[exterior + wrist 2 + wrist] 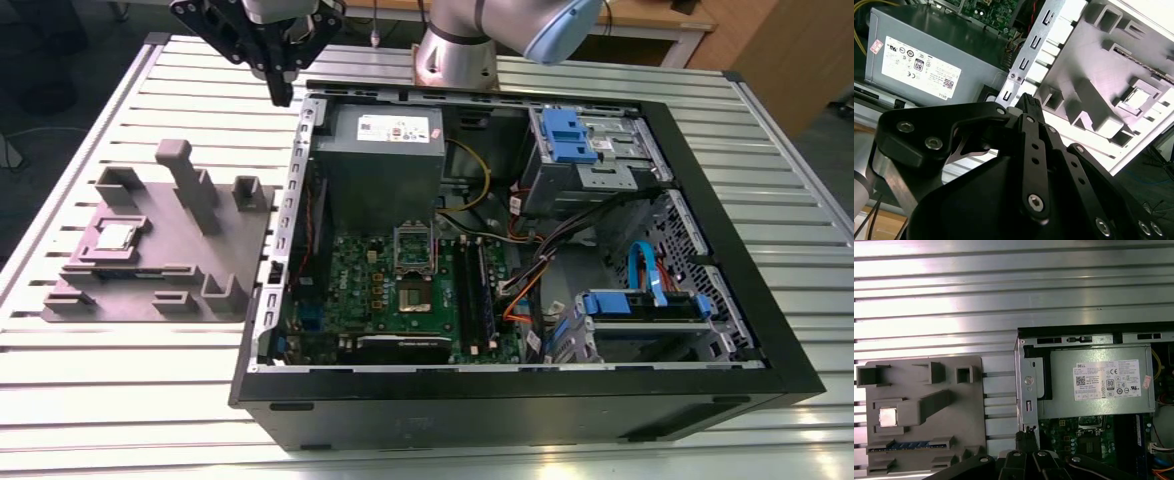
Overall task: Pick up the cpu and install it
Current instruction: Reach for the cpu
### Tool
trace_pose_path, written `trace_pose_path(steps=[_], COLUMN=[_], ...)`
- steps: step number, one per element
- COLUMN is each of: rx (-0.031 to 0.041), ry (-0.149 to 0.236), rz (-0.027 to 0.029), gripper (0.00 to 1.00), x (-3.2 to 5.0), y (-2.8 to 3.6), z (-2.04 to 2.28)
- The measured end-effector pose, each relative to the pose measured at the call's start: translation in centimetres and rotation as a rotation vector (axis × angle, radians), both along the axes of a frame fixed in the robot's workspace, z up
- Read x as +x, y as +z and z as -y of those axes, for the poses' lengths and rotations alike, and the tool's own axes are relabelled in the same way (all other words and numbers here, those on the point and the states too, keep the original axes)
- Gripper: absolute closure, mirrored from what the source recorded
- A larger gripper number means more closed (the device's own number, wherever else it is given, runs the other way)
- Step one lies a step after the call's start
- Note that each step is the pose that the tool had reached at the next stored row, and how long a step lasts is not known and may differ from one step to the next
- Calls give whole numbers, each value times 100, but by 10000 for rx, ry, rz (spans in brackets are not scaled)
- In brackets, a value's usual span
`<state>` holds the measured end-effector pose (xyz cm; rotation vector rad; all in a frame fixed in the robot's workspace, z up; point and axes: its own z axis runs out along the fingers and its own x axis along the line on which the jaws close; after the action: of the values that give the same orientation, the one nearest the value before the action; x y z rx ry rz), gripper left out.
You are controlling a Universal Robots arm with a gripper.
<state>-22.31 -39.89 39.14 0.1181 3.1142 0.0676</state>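
Observation:
The cpu (114, 237) is a small silver square lying in a recess of the grey holder block (200, 260), on the exterior view's left beside the open computer case. Both wrist views show the cpu (1139, 98) (887, 416) there too. My black gripper (280, 95) hangs above the case's far left corner, well away from the cpu. In both wrist views the gripper (1026, 100) (1026, 434) stands shut and empty, its tips together over the case wall. The bare socket (411, 262) sits open on the green motherboard (360, 300).
The grey power supply (380, 150) with its white label sits just beside the gripper, inside the case (534, 400). Black RAM sticks (478, 290), cables and blue drive bays (574, 135) fill the case. Tall posts (180, 170) rise from the holder block. The slatted metal table (134, 400) carries everything.

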Motion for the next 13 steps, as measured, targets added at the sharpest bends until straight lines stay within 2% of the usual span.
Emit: trace_pose_path(steps=[1, 3, 13], rx=[0, 0, 0], ry=[1, 0, 0], rz=[0, -2, -2], gripper=[90, 90, 90], x=[-2, -126, -169], y=[0, -10, -12], z=[0, 0, 0])
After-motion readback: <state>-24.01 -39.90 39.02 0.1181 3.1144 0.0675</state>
